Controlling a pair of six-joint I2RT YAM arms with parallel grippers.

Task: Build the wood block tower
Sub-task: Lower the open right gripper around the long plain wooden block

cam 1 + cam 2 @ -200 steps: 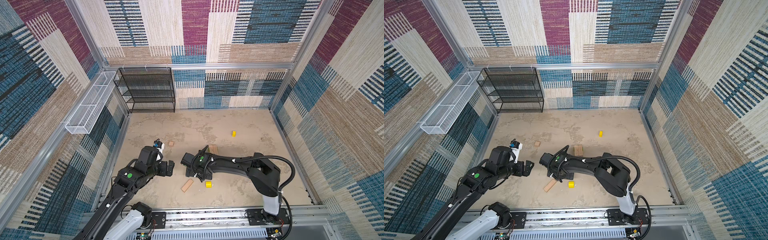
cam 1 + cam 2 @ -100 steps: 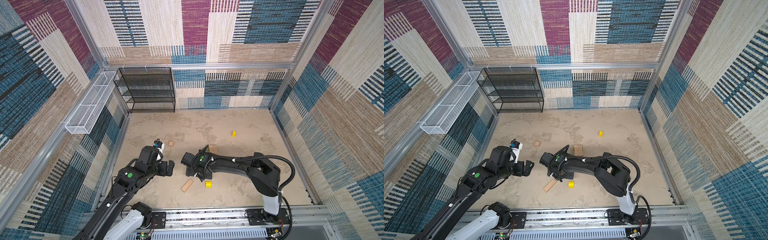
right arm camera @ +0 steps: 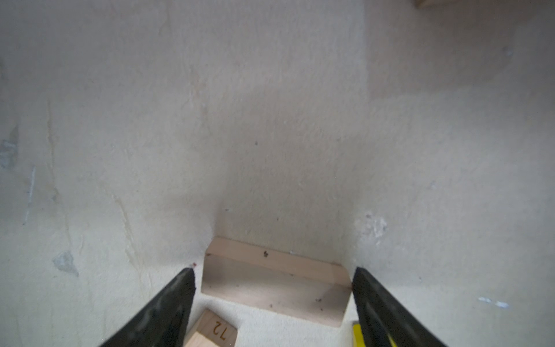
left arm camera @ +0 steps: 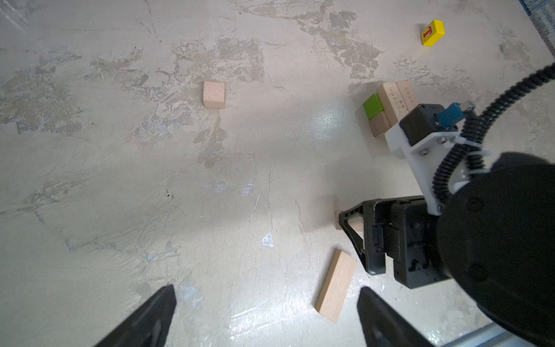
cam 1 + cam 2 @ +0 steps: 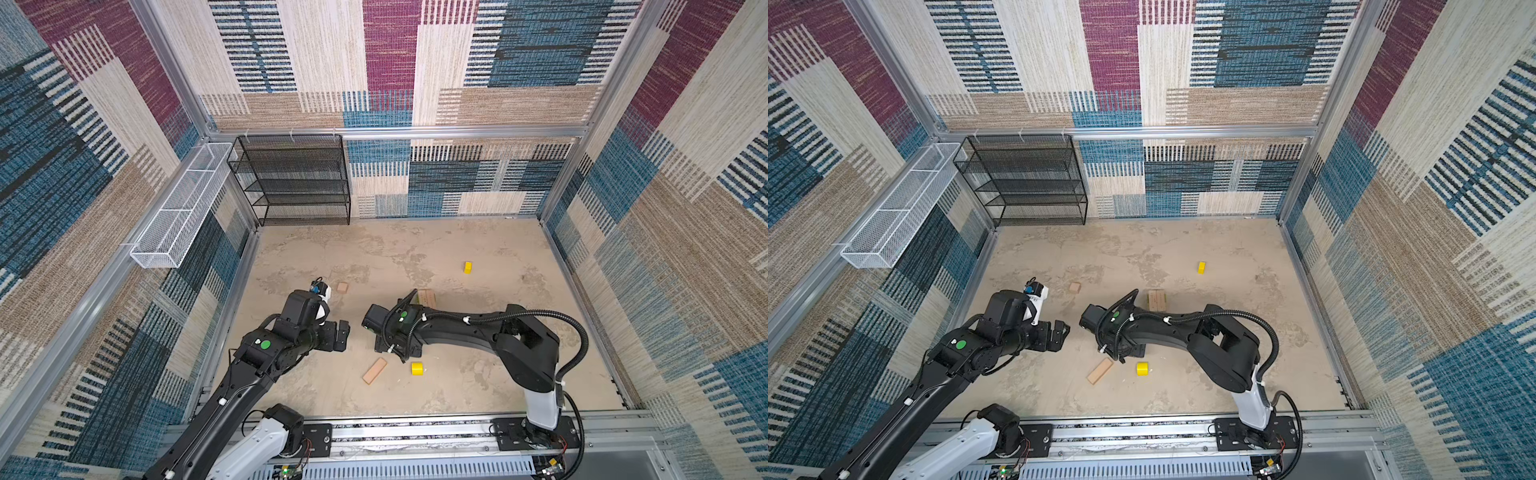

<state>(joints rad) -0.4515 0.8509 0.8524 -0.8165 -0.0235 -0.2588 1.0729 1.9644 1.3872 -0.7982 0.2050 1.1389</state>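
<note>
Pick-up step: the right gripper (image 3: 273,272) straddles a flat tan plank (image 3: 270,291), jaws spread either side, not yet pinching. The left gripper (image 4: 266,289) hangs wide and empty. Next move, likely: close squarely, lift, and carry the plank to the low tower (image 4: 393,99) just farther back

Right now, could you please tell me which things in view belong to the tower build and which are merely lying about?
Belong: started stack with green brick; plank under the right wrist; loose plank; small tan cube; near yellow cube; far yellow piece.
Lying about: black wire shelf; white wire basket.
</note>
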